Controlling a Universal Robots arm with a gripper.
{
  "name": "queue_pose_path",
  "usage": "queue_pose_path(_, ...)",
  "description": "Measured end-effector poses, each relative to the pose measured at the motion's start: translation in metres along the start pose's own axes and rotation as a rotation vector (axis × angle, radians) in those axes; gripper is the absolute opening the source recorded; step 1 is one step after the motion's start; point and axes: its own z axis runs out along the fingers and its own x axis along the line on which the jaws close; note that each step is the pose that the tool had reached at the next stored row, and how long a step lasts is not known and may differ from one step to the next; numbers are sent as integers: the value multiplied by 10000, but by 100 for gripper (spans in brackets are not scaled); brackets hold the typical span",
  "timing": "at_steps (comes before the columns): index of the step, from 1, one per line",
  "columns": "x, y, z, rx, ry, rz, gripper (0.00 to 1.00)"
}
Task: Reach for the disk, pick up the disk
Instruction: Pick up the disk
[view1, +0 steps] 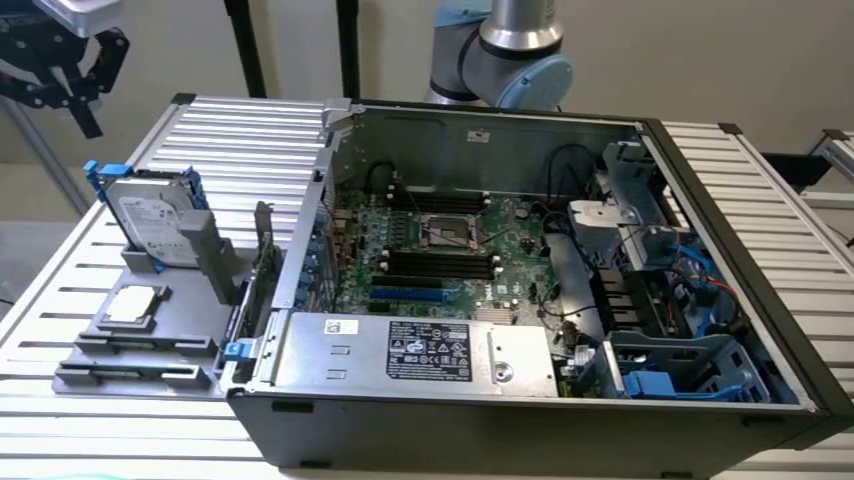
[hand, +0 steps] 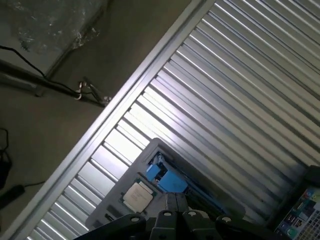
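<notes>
Hovering above the worktop, our gripper carried nothing; whether it was open or closed we could not tell. The disk stood upright in its grey holder well below the gripper, untouched: reach and pickup were both left.

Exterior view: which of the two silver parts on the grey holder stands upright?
The disk, framed by blue rails, standing on edge; the small square chip lies flat on the holder.

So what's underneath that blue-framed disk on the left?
A grey holder. The disk stands upright in its slot, and a grey bracket covers its lower edge. The holder rests on the slatted table. What lies inside the slot is hidden.
</notes>
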Motion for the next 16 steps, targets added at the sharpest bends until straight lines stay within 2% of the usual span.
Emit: queue_pose_path(16,0,0,11,-10,108,-2913,11)
